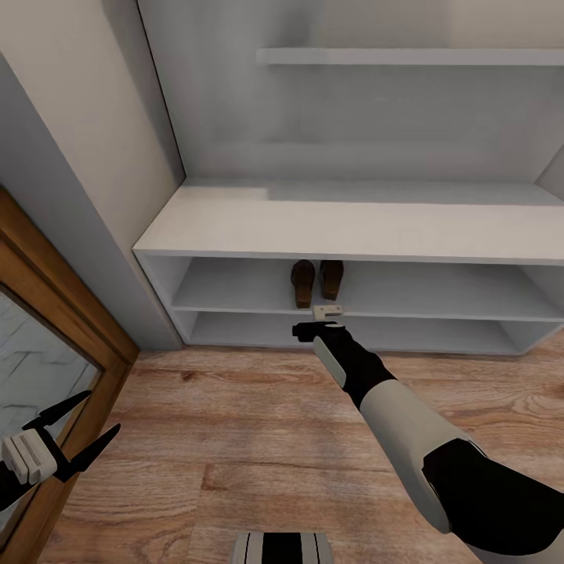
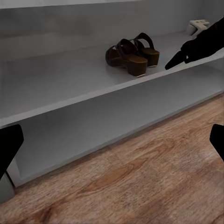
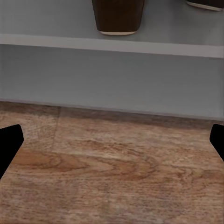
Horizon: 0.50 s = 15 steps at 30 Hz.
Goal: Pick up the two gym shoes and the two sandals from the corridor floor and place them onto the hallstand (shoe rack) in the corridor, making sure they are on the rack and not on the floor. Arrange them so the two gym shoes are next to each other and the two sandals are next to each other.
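Two dark brown sandals (image 1: 316, 281) stand side by side on the upper tier of the white hallstand (image 1: 235, 227), heels toward me. Their heels (image 3: 116, 16) sit at the shelf edge in the right wrist view, and the pair (image 2: 133, 53) also shows in the left wrist view. My right gripper (image 1: 316, 323) hangs open and empty just in front of that tier's edge, below the sandals and apart from them. It appears as a black shape (image 2: 196, 46) beside the pair. My left gripper (image 1: 78, 442) is open and empty, low over the corridor floor (image 1: 235, 439). The gym shoes are out of view.
A wood-framed mirror or door (image 1: 47, 345) leans at the left, close to my left gripper. The hallstand's lower tier (image 1: 352, 333), thick flat top and high shelf (image 1: 407, 56) are bare. My base (image 1: 283, 547) shows at the bottom edge.
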Motion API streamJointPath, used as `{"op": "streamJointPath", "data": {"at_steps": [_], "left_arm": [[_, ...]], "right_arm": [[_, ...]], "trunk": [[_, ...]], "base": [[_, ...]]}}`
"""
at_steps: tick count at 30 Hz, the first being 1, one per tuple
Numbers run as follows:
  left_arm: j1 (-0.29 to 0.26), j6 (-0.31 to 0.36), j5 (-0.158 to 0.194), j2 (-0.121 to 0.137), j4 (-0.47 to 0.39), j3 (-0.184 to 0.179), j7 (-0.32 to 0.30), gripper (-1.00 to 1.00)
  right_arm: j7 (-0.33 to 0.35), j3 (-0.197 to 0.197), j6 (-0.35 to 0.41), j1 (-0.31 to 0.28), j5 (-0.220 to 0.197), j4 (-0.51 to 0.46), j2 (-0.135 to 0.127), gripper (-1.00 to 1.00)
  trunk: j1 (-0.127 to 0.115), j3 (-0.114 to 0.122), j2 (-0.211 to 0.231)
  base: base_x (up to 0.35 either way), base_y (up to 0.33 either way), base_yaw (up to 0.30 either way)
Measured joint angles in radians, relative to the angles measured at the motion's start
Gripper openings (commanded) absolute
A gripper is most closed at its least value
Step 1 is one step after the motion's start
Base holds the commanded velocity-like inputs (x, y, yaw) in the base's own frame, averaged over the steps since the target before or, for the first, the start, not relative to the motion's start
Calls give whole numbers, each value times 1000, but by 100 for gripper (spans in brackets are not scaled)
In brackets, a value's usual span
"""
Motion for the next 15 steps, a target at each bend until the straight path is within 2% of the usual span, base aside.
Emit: {"op": "streamJointPath", "data": {"at_steps": [15], "left_arm": [[0,0,0,0,0,0,0,100]], "right_arm": [[0,0,0,1,0,0,0,100]], "trunk": [[0,0,0]], "base": [[0,0,0]]}}
